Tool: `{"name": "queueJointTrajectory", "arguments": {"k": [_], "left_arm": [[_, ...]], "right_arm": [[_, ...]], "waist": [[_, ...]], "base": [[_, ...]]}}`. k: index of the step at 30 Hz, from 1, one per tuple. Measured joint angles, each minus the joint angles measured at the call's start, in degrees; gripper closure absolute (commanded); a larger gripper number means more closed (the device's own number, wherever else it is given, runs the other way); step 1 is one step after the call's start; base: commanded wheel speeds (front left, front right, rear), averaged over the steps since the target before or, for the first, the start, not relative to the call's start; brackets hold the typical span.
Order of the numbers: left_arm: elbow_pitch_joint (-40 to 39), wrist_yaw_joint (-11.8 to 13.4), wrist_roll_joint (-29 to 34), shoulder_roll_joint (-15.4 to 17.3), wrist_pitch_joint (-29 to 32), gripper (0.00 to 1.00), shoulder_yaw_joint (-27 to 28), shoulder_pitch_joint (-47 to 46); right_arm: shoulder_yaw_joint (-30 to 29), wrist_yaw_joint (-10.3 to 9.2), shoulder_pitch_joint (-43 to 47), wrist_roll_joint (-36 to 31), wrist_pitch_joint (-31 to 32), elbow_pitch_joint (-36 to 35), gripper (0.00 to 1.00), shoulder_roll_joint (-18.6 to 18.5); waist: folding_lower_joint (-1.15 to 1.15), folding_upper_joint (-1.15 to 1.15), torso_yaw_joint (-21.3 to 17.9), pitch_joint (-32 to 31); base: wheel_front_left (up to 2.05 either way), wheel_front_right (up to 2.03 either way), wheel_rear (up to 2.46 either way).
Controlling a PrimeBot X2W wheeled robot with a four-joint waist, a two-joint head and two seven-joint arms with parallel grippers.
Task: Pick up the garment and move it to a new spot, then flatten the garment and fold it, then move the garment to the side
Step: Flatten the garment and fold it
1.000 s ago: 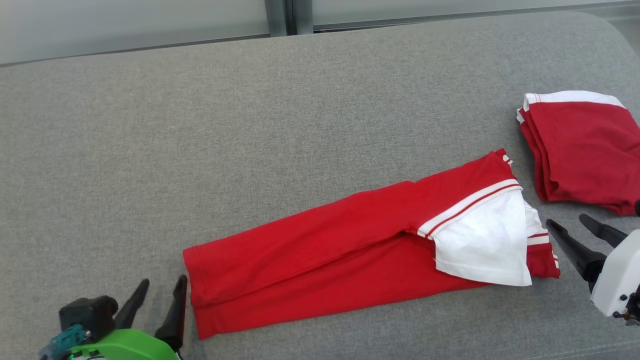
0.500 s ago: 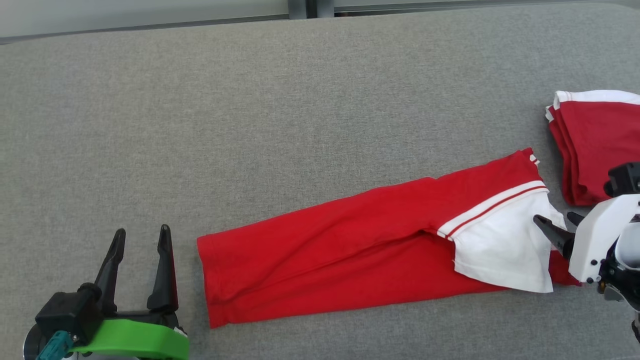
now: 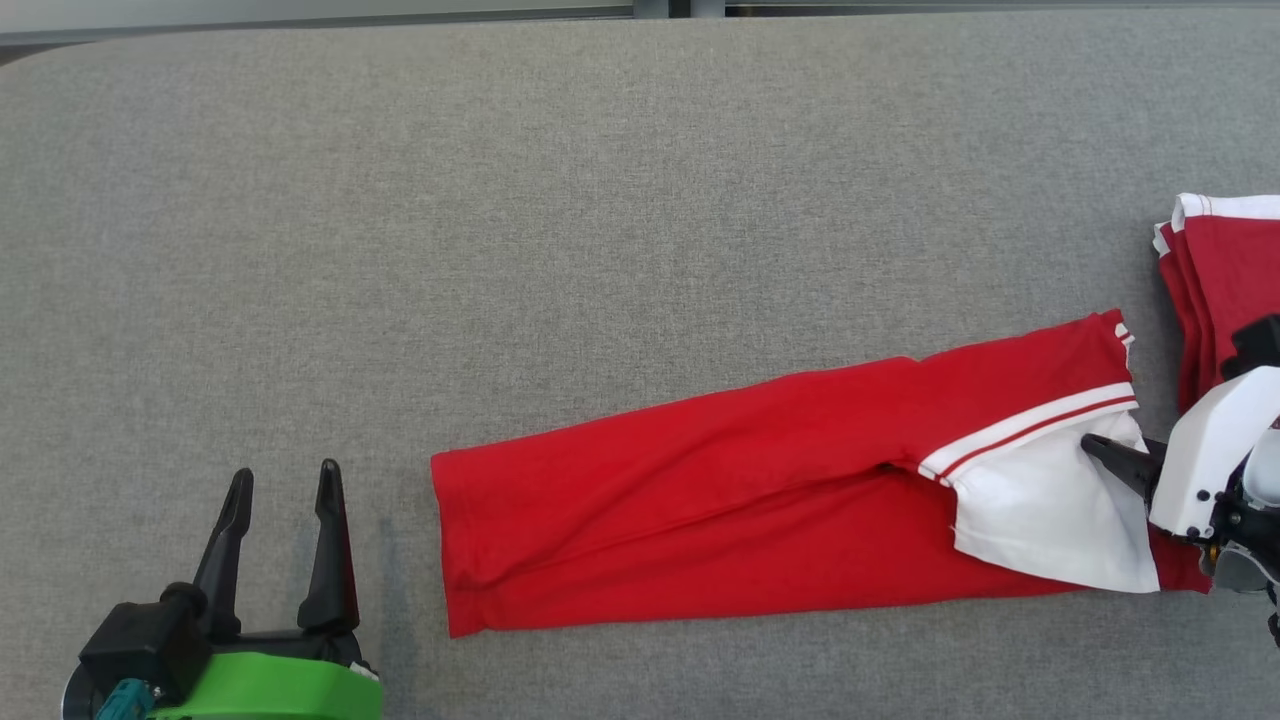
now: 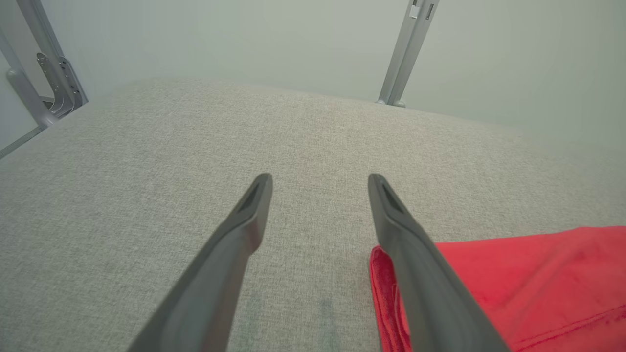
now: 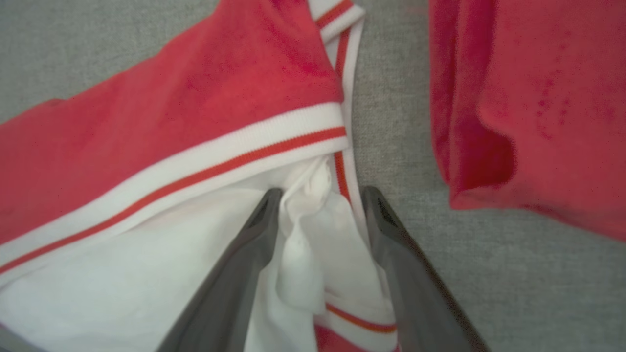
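**While the right fingers straddle the collar end, the left waits at the hem**

As it lies now, the garment (image 3: 760, 500) is a long red strip on the grey cushion (image 3: 600, 200). From the head camera it runs from its hem at about 7 o'clock up to its striped, white-panelled end at about 3 o'clock. The right gripper (image 5: 321, 193) is over that white end. Its fingers are spread, not yet pinching, with a raised ridge of white cloth (image 5: 303, 230) between them. The left gripper (image 3: 285, 472) sits at 8 o'clock, just beside the hem, also spread and holding nothing. Its wrist camera shows the red edge next to one finger.

I take the step in hand to be gripping this end for the fold across. To do it well, the right fingers should sink low enough to catch every layer, red as well as white, before they press together. A pinch on the loose white ridge alone would probably peel the top layer away and undo the lengthwise fold. The second folded pile (image 3: 1225, 290) lies near, at 2 o'clock, so the wrist should stay clear of it. The left would do best to take the hem corner squarely so that both ends rise level.
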Motion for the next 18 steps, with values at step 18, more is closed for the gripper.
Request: {"name": "queueJointTrajectory", "arguments": {"k": [18], "left_arm": [[5.42, -3.75, 2.68, -4.99, 0.00, 0.00, 0.89, 3.31]], "right_arm": [[-7.73, 0.01, 0.40, 17.01, 6.34, -7.51, 1.00, 0.26]], "waist": [[0.00, 0.00, -1.51, -6.95]], "base": [[0.00, 0.00, 0.00]]}}
